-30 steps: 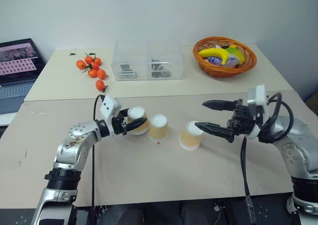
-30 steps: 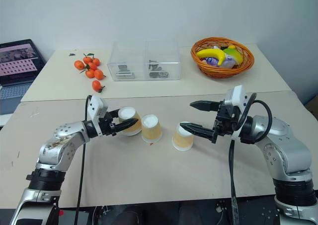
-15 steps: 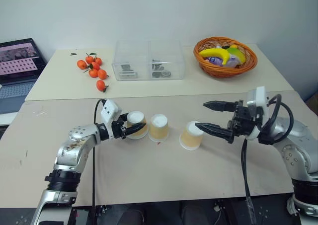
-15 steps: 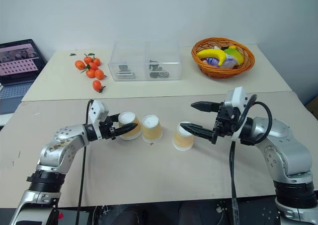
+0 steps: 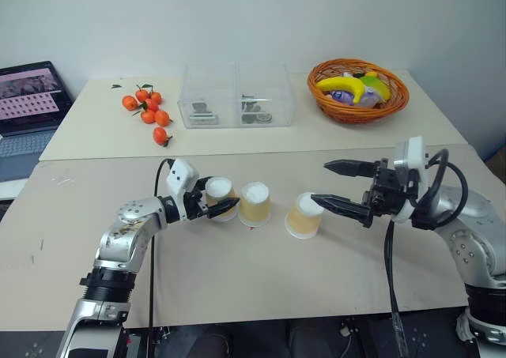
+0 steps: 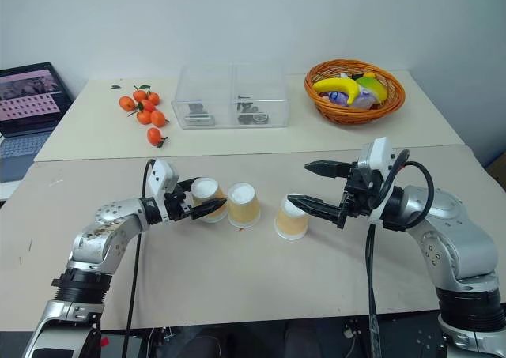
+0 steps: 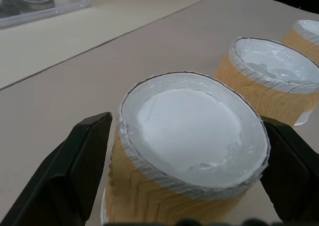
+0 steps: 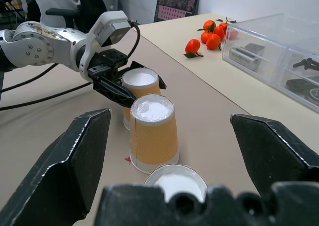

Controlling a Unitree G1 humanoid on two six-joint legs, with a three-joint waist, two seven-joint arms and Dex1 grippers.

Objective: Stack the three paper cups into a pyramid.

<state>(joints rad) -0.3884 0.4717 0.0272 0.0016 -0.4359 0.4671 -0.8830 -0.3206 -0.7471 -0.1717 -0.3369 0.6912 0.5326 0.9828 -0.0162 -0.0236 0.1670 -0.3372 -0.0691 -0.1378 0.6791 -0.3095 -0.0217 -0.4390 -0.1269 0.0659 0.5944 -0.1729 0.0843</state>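
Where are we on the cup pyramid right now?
Done: the left cup and middle cup stand upside down side by side as the base. In hand: nothing; the left gripper straddles the left cup with jaws open, and the right gripper is open at the right cup. Left: lifting that right cup onto the two.

Both head views look forward and down from above over the beige worktop [image 5: 237,279], offset slightly sideways from each other. The left wrist view sits very close behind one upturned tan paper cup with a white base [image 7: 192,151]. The right wrist view looks along the row of cups toward the black-fingered left tool [image 8: 132,89], sharing those cups.
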